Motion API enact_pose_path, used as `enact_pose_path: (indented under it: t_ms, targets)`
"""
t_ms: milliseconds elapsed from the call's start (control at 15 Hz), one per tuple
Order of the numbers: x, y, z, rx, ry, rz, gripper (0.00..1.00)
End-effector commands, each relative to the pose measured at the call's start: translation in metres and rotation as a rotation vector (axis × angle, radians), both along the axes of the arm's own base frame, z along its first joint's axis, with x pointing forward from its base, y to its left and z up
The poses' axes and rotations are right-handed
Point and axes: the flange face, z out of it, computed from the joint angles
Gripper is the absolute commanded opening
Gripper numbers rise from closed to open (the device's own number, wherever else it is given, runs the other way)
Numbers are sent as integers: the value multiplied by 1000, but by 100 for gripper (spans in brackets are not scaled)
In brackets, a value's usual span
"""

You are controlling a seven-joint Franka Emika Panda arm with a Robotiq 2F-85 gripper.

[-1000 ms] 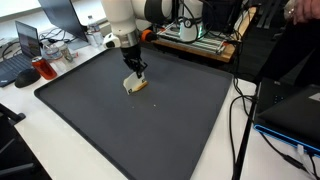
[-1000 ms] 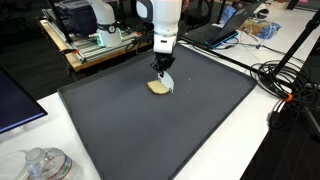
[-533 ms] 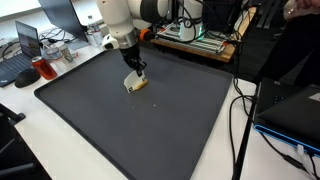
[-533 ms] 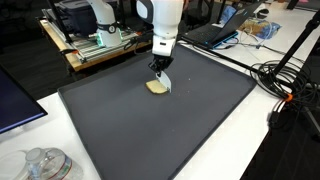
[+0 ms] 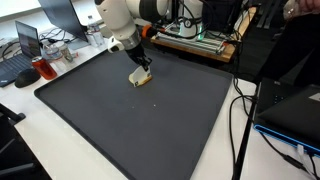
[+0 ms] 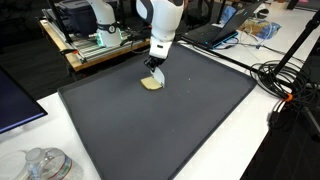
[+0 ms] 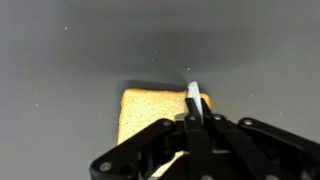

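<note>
Now | gripper clamped on white tool | tip @ edge of 1 toast slice | on dark mat

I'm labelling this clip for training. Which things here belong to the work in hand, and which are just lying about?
In hand:
gripper, shut on a thin white tool
slice of bread at the tool's tip
dark mat that the bread lies on

Lying about:
laptop
red object
cables
clear glass item
</note>
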Motion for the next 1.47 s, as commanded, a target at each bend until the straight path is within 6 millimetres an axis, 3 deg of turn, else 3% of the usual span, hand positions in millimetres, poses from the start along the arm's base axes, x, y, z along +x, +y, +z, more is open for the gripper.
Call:
enact_pose_path:
  t_ms: [0, 800, 1400]
  targets:
    - [-11, -4, -24, 8, 58, 27, 1]
    - [22, -4, -16, -23, -136, 60, 1]
    - [-19, -8, -22, -1, 97, 34, 1]
